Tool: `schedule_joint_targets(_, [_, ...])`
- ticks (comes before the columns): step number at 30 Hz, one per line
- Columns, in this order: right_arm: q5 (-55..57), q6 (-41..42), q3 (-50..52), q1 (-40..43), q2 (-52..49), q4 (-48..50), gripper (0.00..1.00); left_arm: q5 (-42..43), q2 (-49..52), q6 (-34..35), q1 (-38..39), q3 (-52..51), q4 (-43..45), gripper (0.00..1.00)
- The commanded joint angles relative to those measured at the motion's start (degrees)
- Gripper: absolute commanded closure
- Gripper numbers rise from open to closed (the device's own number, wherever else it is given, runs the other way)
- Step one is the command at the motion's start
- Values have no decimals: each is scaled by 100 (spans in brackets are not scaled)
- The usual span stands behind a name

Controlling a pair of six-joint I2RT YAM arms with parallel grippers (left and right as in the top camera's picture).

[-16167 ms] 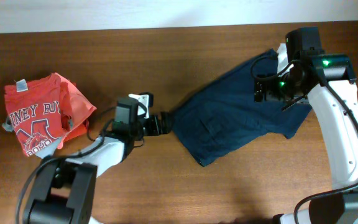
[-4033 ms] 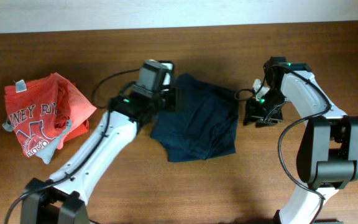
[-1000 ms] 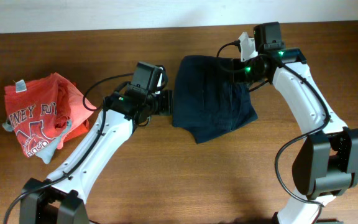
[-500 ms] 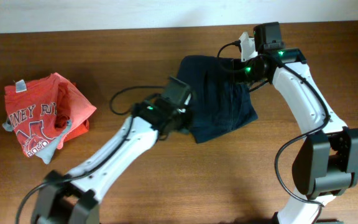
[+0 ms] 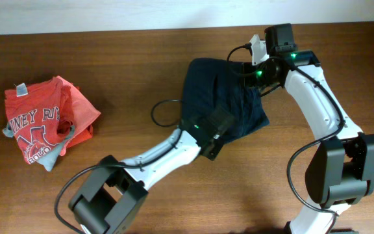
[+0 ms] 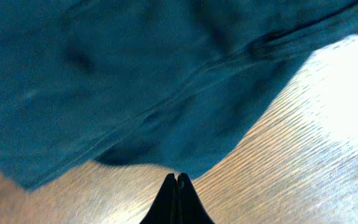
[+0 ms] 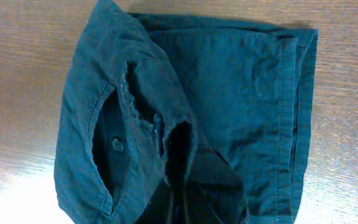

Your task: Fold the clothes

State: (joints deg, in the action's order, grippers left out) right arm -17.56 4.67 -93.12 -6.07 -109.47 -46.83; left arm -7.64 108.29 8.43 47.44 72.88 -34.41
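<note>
The navy shorts lie folded into a compact block on the wooden table, right of centre. My right gripper sits on their upper right part. In the right wrist view it is shut on a puckered ridge of the shorts. My left gripper is at the shorts' near lower corner. In the left wrist view it is shut, with nothing between the tips, which stop just short of the cloth's edge. The red T-shirt with white lettering lies crumpled at the far left.
The table's back edge meets a pale wall along the top of the overhead view. My left arm stretches across the table's middle towards the shorts. A black cable loops beside their left side.
My left arm has swung from the shorts' left side round to their lower corner, and its gripper has gone from open to shut. The right arm and the shorts have stayed put.
</note>
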Motion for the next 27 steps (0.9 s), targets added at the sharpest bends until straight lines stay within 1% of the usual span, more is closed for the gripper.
schedule_joint_targets(1, [72, 7, -20, -28, -20, -33, 96, -468, 94, -444, 195, 24, 184, 99])
schedule_joint_targets(6, [72, 7, -20, -28, -20, -74, 96, -487, 313, -468, 190, 24, 398, 100])
schedule_joint_targets(13, [72, 7, -20, -28, -20, -74, 96, -573, 737, -634, 190, 24, 918, 99])
schedule_joint_targets(21, [72, 4, -22, -24, -20, -111, 96, -516, 1379, -634, 179, 24, 850, 100])
schedule_joint_targets(27, [72, 4, -87, 96, -20, 37, 96, -472, 1504, -636, 179, 24, 787, 100])
